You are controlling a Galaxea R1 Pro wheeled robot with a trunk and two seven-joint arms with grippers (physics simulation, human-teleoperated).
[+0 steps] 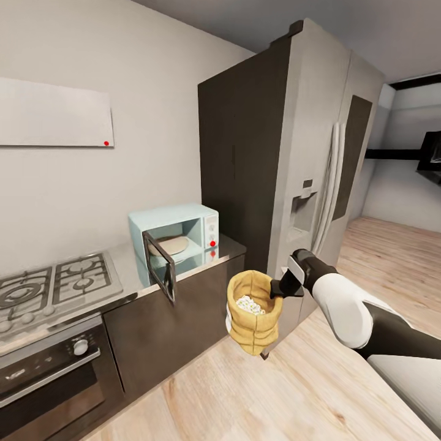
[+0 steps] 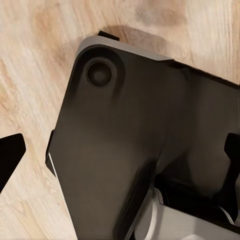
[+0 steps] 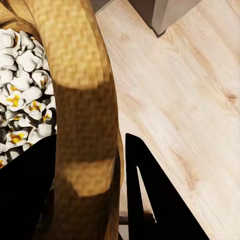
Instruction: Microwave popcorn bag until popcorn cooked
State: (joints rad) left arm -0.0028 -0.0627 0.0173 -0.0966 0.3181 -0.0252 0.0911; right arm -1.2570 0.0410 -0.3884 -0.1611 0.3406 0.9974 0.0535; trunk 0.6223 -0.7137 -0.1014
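My right gripper (image 1: 278, 288) is shut on the rolled rim of the tan popcorn bag (image 1: 251, 315) and holds it upright in the air over the floor, in front of the dark cabinet. Pale yellow-white popcorn (image 1: 250, 304) fills the bag. The pale-blue microwave (image 1: 184, 236) stands on the grey countertop (image 1: 128, 269), left of and beyond the bag, with its door (image 1: 160, 274) swung open. In the right wrist view, black fingers (image 3: 150, 200) pinch the bag's rim (image 3: 80, 100) beside the popcorn (image 3: 25, 100). Both black fingertips (image 2: 10, 160) of my left gripper stand far out at the picture's side edges.
A tall steel fridge (image 1: 306, 153) stands right of the counter, just behind the bag. A gas hob (image 1: 49, 285) and a built-in oven (image 1: 49, 373) lie to the left. Light wood floor (image 1: 275, 392) stretches to the right. My own dark base (image 2: 125, 150) lies under the left gripper.
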